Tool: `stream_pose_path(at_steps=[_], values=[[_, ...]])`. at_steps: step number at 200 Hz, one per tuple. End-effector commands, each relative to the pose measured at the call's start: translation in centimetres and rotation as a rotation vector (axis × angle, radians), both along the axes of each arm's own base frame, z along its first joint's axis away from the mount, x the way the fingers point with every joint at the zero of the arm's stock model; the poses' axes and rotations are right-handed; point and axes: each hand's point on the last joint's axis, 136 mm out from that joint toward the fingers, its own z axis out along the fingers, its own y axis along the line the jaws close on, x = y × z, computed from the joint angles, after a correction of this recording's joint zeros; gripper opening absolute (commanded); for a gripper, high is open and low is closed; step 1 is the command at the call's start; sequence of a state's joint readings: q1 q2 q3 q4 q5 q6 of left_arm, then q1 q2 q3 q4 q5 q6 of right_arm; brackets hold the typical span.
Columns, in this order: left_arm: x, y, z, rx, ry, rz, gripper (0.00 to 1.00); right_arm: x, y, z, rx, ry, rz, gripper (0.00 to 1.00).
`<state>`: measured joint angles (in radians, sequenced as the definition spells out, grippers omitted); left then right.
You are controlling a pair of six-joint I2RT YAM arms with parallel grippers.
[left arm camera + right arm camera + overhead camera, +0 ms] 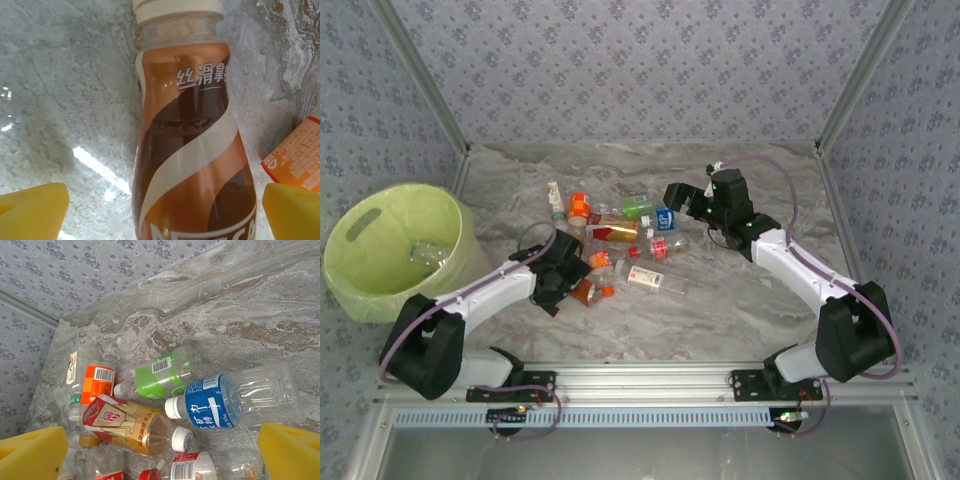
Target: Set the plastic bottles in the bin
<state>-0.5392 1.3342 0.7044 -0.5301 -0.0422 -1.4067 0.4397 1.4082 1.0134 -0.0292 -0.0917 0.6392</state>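
So the left gripper (pixel 162 212) is being held wide open right over a brown coffee bottle (pixel 192 150). Its yellow fingertips (pixel 32 210) are sitting off to either side, and nothing is actually being gripped. That bottle is lying flat on the marble worktop (pixel 65 90), its long axis running straight out between the fingers and its white cap pointing away from the wrist. The right gripper (pixel 160 452) is being held just as wide, and it's empty too. Below it, a blue-label bottle (pixel 215 402) is lying on its side with its cap pointing toward a red-and-gold one (pixel 125 425). A green-label bottle (pixel 160 377) is lying just beside the blue one, roughly parallel. Seen from above, the plastic bottles (pixel 620 245) are lying scattered around the middle of the worktop, with the right gripper hanging over their far right end. The bin (pixel 445 215) is sitting off the left edge, with one clear bottle (pixel 425 252) lying inside.
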Motion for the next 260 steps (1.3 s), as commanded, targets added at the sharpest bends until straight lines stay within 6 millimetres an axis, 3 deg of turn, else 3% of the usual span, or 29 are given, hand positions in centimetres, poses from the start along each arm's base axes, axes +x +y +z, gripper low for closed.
stream_pose_path(at_steps=[1, 10, 29, 44, 92, 123, 173, 260], values=[[1.4, -0.7, 0.4, -0.019, -0.054, 0.032, 0.96, 0.1, -0.6, -0.7, -0.012, 0.028, -0.029, 1.0], [1.6, -1.0, 0.2, -0.027, -0.069, 0.028, 0.91, 0.0, -0.6, -0.7, -0.013, 0.031, -0.029, 1.0], [2.2, -1.6, 0.2, -0.039, -0.1, 0.007, 0.7, -0.1, -0.3, -0.7, -0.015, 0.029, -0.013, 1.0], [2.4, -1.8, 0.3, -0.024, -0.11, -0.006, 0.62, -0.2, -0.1, -0.6, -0.011, 0.026, 0.003, 1.0], [2.4, -1.8, -0.2, -0.015, -0.126, -0.041, 0.5, -1.4, 2.1, -0.1, -0.105, -0.056, 0.202, 1.0], [3.0, -2.0, 1.0, 0.01, -0.176, -0.136, 0.49, -2.8, 3.1, -0.8, -0.204, -0.064, 0.307, 1.0], [3.8, -0.3, 5.9, 0.15, -0.311, -0.266, 0.48, -4.0, 5.1, -0.5, -0.207, -0.136, 0.417, 1.0], [6.5, 2.5, 17.7, 0.357, -0.604, -0.317, 0.47, -4.3, 7.3, 2.1, -0.247, -0.339, 0.493, 1.0]])
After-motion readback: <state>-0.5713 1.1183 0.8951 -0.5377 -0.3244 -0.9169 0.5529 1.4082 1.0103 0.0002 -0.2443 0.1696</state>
